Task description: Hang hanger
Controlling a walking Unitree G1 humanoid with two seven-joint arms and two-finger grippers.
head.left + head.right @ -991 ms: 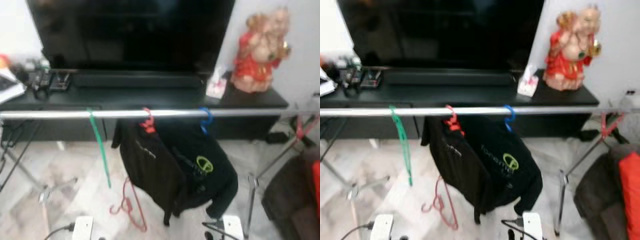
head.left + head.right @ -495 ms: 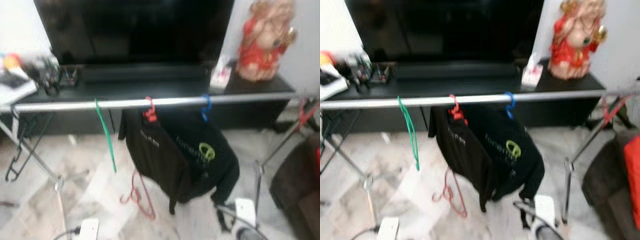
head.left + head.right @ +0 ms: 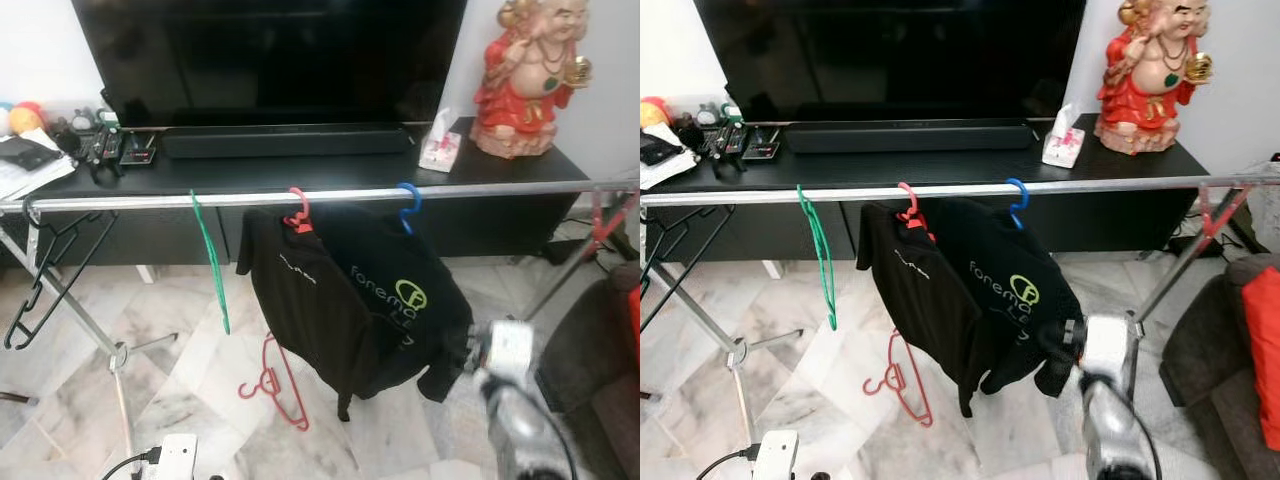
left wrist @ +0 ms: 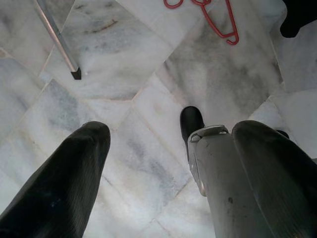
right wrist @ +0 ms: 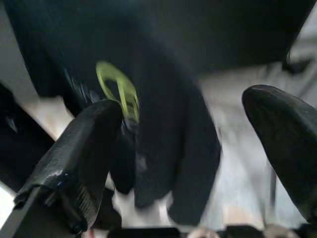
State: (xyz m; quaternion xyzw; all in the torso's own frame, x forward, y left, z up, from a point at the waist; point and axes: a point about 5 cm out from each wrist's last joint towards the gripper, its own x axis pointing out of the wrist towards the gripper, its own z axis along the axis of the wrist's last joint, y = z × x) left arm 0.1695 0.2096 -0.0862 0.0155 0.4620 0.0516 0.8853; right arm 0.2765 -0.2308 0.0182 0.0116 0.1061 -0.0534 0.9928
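Both pincers gape: right pincer [image 5: 181,163] faces black shirt [image 3: 375,300] on rail [image 3: 300,197]

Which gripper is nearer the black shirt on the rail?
Right. The right gripper is raised beside the black shirt; the left gripper hangs low over the floor.

Bright, even indoor light and sharp eye views; motion blur across the right wrist view.
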